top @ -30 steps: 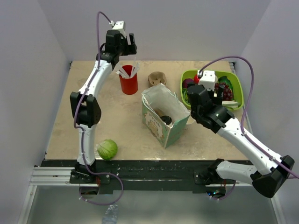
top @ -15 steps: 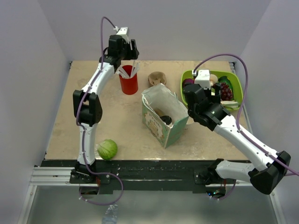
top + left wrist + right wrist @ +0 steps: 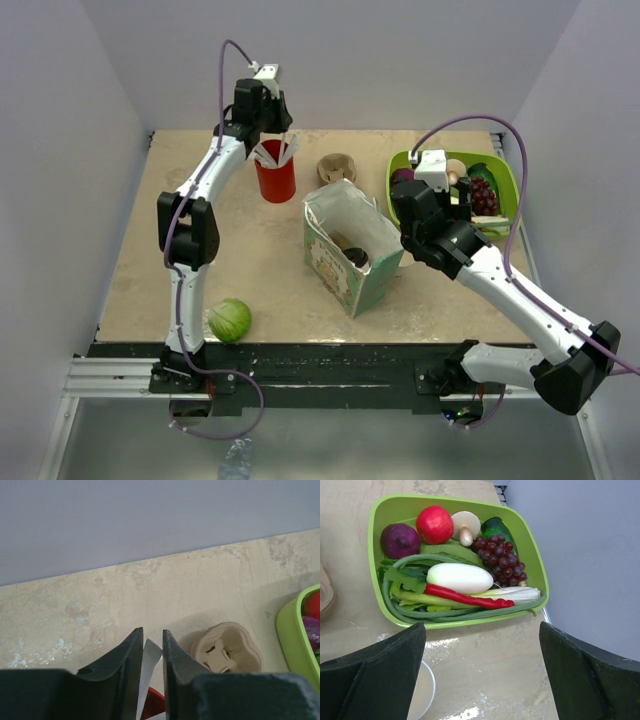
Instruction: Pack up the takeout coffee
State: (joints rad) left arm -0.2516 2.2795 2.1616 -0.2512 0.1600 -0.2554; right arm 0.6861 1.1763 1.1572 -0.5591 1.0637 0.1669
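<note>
1. Black plastic marks the spot. The round lid of the takeout coffee [image 3: 356, 257] shows inside the open top of a green-and-white paper bag [image 3: 335, 270]. The bag stands near the middle of the table [image 3: 260, 270], and its walls hide the cup's body.
2. The left gripper [image 3: 151, 632] hangs at the far edge of the table, above a red cup [image 3: 275, 182] holding white straws [image 3: 268, 152]. Its jaws stand almost together, with only a narrow slit between them. The tip of one straw shows in that slit in the left wrist view, but whether the fingers pinch it cannot be told.
3. The right gripper [image 3: 481, 630] is held out toward the far right corner, to the right of the bag. Its jaws are spread wide and hold nothing.
4. A lidless white paper cup [image 3: 422, 690] sits just beside the bag's right side. Only part of its rim shows, at the lower edge of the right wrist view.
5. A lime-green tray [image 3: 375, 525] fills the far right corner. It is heaped with a red fruit, a purple onion, a mushroom, dark grapes, a red chilli and green stalks.
6. A brown pulp cup carrier [image 3: 337, 167] lies near the far edge between the red cup and the tray, apart from both.
7. A green cabbage [image 3: 229, 320] rests near the near edge toward the left corner, just beside the left arm's lower link.
</note>
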